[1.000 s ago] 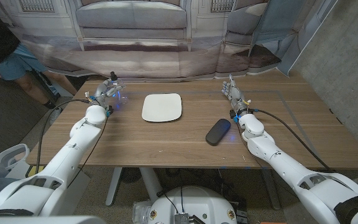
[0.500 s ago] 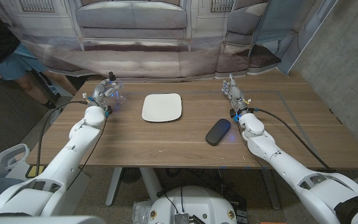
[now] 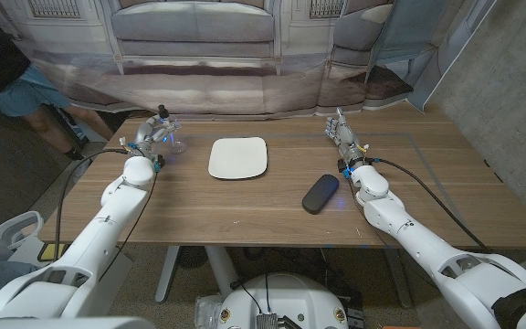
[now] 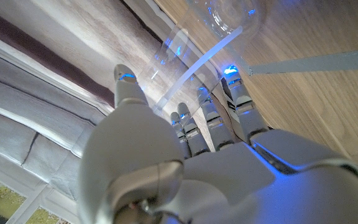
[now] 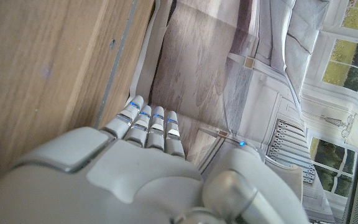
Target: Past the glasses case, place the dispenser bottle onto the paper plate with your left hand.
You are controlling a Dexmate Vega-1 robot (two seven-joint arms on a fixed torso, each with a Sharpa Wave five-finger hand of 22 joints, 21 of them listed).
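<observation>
Clearly the dispenser bottle (image 3: 168,133) is a small clear plastic one with a dark pump top, standing at the far left of the wooden table (image 3: 245,206), well left of the paper plate (image 3: 238,157). It is judged light, stiff and rather slippery, and apt to tip; a hold around the body, below the pump, would suit best. The left hand (image 3: 142,139) is seen at it, fingers (image 4: 207,115) by the clear wall; whether it is gripped cannot be told. The right hand (image 3: 344,137) stands on edge, fingers straight and together, holding nothing. The glasses case (image 3: 320,194) lies near the right arm. A printed backdrop is hung behind the table.
</observation>
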